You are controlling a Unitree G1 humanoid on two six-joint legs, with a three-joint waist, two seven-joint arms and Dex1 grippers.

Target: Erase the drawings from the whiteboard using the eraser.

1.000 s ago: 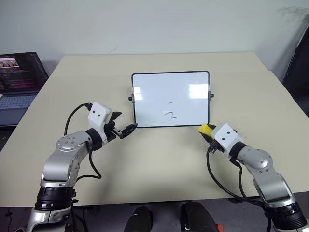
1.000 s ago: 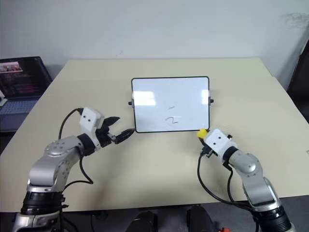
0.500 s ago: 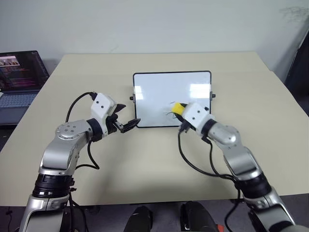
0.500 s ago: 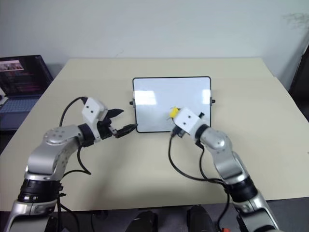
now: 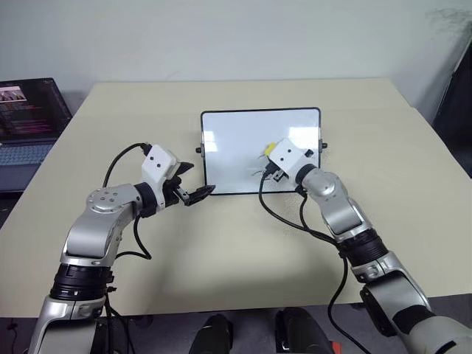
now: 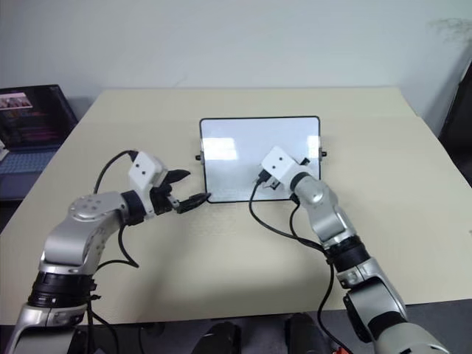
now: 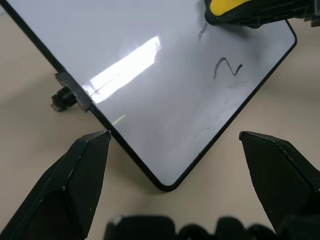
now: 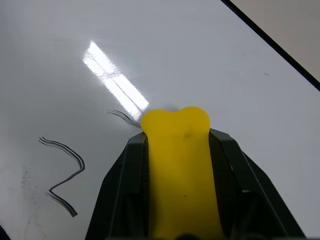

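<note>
Far left, off the table edge, an open laptop (image 5: 28, 110) with a lit screen. The beige table (image 5: 243, 243) carries the rest.

Left gripper (image 5: 198, 193) sits low over the table just off the near-left corner of the whiteboard (image 5: 236, 140), fingers spread wide with nothing between them — in the left wrist view the two black fingers (image 7: 75, 180) stand apart on either side of that rounded corner, not touching the frame.

The whiteboard lies flat mid-table, thin black frame, a small black knob (image 7: 61, 100) on its left side. Glare patches on the glossy white.

The drawings (image 7: 226, 69): the "2"-like curl is intact toward the near edge of the board; a short stroke (image 8: 122, 117) shows right at the tip of the eraser. Any further dash is hidden under the eraser or too faint to tell.

Right gripper (image 5: 270, 153) reaches in over the board's middle-right, fingers clamped tight on the eraser (image 8: 179, 165) — yellow block pinched between both black pads, its front end over the board surface just above the curl. Whether it presses the surface cannot be told.
</note>
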